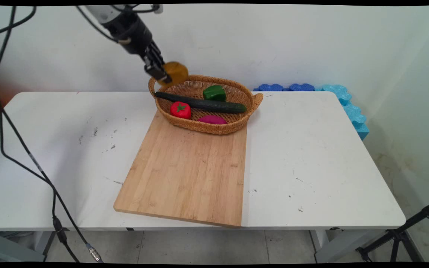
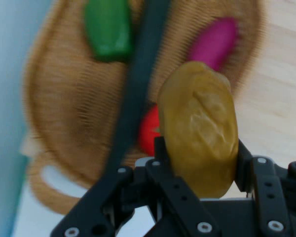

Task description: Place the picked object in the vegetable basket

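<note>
While clamped on a yellow-brown potato (image 2: 200,128), the end effector (image 1: 162,77) hangs over the basket's (image 1: 214,128) left rim

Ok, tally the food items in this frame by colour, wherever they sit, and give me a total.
Green: 2, pepper and cucumber, both in the basket
Red: 1, tomato, in the basket
Magenta: 1, an oval item, in the basket
Yellow-brown: 1, potato, held by the gripper above the basket's rim
Total: 5
</note>
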`<move>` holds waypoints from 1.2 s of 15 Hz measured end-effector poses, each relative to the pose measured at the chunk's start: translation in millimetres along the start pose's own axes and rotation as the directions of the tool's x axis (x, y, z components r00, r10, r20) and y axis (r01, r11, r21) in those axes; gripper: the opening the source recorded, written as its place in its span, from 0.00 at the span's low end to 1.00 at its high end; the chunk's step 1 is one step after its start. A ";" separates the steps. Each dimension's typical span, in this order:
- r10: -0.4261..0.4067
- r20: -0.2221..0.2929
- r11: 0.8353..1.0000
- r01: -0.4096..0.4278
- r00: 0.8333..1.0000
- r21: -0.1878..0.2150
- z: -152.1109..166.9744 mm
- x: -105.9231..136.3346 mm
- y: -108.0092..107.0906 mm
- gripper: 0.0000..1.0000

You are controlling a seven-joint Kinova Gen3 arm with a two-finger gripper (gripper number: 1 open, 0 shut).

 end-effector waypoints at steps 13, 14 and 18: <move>-0.176 0.060 0.975 0.166 0.983 0.149 118.5 20.1 -79.6 0.00; -0.183 0.063 0.974 0.172 0.981 0.145 128.4 20.6 -80.8 0.00; -0.194 0.073 0.973 0.183 0.978 0.138 151.6 21.1 -83.9 0.00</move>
